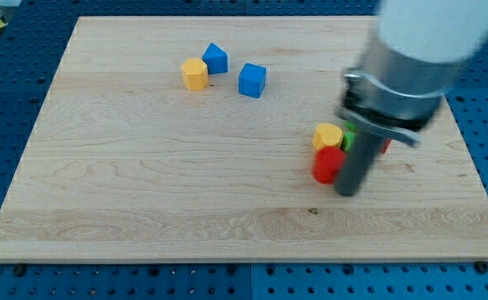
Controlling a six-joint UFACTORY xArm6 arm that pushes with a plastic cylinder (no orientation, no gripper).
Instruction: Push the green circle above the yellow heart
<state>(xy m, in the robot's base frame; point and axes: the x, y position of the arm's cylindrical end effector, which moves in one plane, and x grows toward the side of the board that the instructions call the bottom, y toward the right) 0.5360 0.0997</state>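
The yellow heart (327, 135) lies right of the board's centre. A sliver of the green circle (349, 136) shows just to its right, mostly hidden behind my rod. A red block (328, 164) sits just below the heart, touching it. Another red bit (385, 146) peeks out right of the rod. My tip (348, 190) rests on the board just right of the red block and below the green circle.
A yellow hexagon-like block (194, 73), a blue block (215, 58) and a blue cube (252, 80) stand at the view's upper left-centre. The arm's grey body (410, 58) covers the board's upper right. The wooden board (143, 183) lies on a blue perforated table.
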